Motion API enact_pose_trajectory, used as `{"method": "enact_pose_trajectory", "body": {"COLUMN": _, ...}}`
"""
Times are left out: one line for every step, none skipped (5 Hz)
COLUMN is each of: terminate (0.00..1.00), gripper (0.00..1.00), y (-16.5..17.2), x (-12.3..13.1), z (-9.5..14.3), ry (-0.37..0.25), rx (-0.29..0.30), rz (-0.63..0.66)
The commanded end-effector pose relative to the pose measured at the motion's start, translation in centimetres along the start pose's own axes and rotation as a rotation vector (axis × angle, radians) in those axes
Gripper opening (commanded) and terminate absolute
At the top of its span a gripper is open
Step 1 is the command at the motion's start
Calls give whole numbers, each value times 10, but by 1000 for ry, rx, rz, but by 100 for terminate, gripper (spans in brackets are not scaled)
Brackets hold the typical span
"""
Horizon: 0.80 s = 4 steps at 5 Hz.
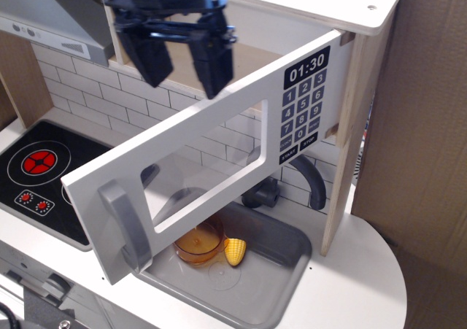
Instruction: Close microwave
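The pale wood microwave (pixel 321 1) sits at the top of the toy kitchen. Its white door (pixel 219 136) stands swung wide open toward the front left. The door has a clear window (pixel 201 165), a grey bar handle (pixel 128 227) at its free end, and a black keypad (pixel 304 106) reading 01:30 near the hinge. My black gripper (pixel 186 70) hangs open and empty just above the door's top edge, in front of the microwave's open cavity. Its two fingers (pixel 213 66) point down, apart from each other.
A grey range hood (pixel 51 15) is at the upper left. A black stovetop (pixel 44 176) with red burners is at the left. A grey sink (pixel 255 271) below the door holds an orange cup (pixel 198 245) and yellow corn (pixel 235 252). A dark faucet (pixel 310 183) stands behind.
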State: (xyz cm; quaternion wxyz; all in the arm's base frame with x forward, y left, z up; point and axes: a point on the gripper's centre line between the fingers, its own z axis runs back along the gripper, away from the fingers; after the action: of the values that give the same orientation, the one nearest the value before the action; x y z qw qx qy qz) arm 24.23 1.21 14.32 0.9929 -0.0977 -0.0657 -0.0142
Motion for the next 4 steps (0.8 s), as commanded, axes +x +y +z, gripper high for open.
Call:
{"method": "enact_pose_trajectory", "body": {"terminate": 0, "gripper": 100, "y": 5, "x": 9, "z": -9, "ry": -61, "rx": 78, "rz": -66}}
{"method": "enact_pose_trajectory", "body": {"terminate": 0, "gripper": 100, "y": 24, "x": 15, "z": -14, "ry": -83, "rx": 148, "rz": -90}}
{"method": "enact_pose_trajectory", "body": {"terminate": 0, "gripper": 100, "y": 49, "x": 24, "z": -13, "ry": -94, "rx": 195, "rz": -104}}
{"method": "enact_pose_trajectory", "body": {"terminate": 0, "gripper": 100, "y": 77, "x": 42, "z": -4, "ry": -118, "rx": 244, "rz": -140}}
